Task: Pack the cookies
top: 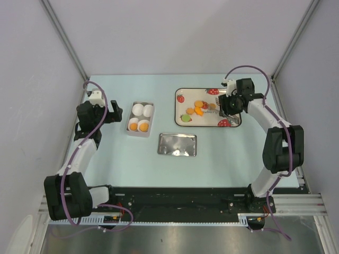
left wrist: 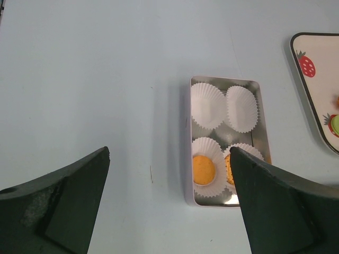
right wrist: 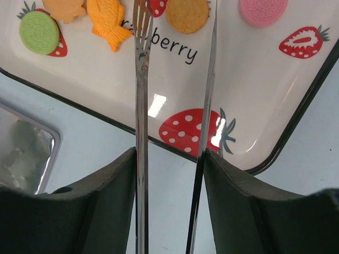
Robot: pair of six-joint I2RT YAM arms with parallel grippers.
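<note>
Several cookies (top: 198, 108) lie on a strawberry-printed tray (top: 209, 121). The right wrist view shows a round orange cookie (right wrist: 187, 14), a fish-shaped orange one (right wrist: 108, 21), a green one (right wrist: 38, 33) and a pink one (right wrist: 263, 10). My right gripper (top: 228, 103) (right wrist: 169, 153) holds metal tongs (right wrist: 141, 106); their two arms stand apart, tips above the tray with nothing between them. A tin box (top: 140, 119) (left wrist: 262, 111) holds several white paper cups. Its two near cups each hold an orange cookie (left wrist: 203, 169). My left gripper (top: 114, 112) (left wrist: 169, 159) is open and empty, left of the box.
A shiny metal lid (top: 177, 144) (right wrist: 21, 153) lies flat on the light blue table in front of the tray. Grey walls close in the table on both sides and at the back.
</note>
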